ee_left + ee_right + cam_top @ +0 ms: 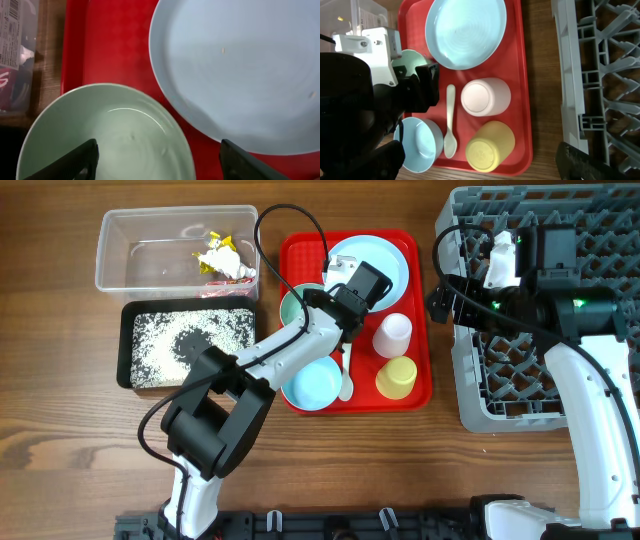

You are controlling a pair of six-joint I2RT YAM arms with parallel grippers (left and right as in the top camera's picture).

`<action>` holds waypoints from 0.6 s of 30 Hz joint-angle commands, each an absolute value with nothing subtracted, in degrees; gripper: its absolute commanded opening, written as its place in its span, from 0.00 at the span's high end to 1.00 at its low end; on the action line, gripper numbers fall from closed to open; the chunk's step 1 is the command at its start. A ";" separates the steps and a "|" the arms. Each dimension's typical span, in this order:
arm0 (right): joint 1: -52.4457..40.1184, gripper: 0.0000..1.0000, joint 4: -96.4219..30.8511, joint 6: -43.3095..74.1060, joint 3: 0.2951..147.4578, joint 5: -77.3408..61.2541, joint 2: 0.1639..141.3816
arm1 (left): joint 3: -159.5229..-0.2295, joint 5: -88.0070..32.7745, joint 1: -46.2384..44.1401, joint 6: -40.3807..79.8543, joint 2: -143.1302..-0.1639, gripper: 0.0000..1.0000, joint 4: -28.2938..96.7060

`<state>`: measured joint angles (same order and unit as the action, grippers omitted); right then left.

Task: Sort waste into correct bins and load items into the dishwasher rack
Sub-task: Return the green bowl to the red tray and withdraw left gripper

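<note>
1. Surface: a brown wood-grain table. Nothing of the room beyond it is in view.
2. The tub stands at the far left. The wrappers and tissue lie in its right end.
3. The black tray sits just in front of the tub. White grains cover most of its floor, with a dark bare patch near the middle.
4. The red tray lies flat between the two bins and the rack, apart from both.
5. Contents of the red tray:
   - The plate is at the far end, with a few specks on it.
   - The green bowl is just beside the plate on the left; contact cannot be told.
   - The blue bowl is at the near left.
   - The white cup and yellow cup are on the right and appear mouth down.
   - The spoon lies between the blue bowl and the cups.
6. The rack occupies the right side, and its right edge runs out of frame.
7. The left gripper hovers over the green bowl's rim next to the plate. Its fingers are spread, and it grasps nothing.
8. The right gripper hangs at the rack's left rim, facing the red tray. Its fingers are wide apart and released.
</note>
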<state>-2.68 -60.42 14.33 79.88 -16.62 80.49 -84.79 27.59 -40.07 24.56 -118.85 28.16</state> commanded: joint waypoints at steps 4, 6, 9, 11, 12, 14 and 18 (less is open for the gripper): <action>-2.70 0.00 -59.70 14.96 80.88 -16.05 80.93 | -85.19 23.73 -37.10 24.91 -108.29 0.18 32.53; -2.70 0.00 -59.11 15.00 80.88 -16.05 80.93 | -85.19 23.38 -35.14 24.88 -100.95 0.14 36.16; -2.74 0.00 -57.74 14.98 80.88 -16.47 80.93 | -85.19 23.31 -30.74 24.88 -87.57 0.00 43.40; -3.25 0.00 -56.62 14.98 80.88 -16.95 80.93 | -85.19 22.63 -27.86 24.88 -82.19 0.00 46.54; -4.05 0.01 -56.01 14.98 80.88 -17.15 80.93 | -85.19 21.89 -26.39 24.91 -80.20 0.00 47.92; -8.25 0.02 -53.98 15.00 80.90 -15.99 81.03 | -85.19 17.89 -20.88 24.91 -76.38 0.00 52.71; -16.69 0.03 -55.42 16.23 80.95 -8.05 81.41 | -85.19 2.76 -8.62 24.91 -77.73 0.00 63.31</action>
<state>-12.69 -53.95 14.74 79.88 -14.17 80.60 -85.56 15.22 -15.57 24.75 -75.55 58.54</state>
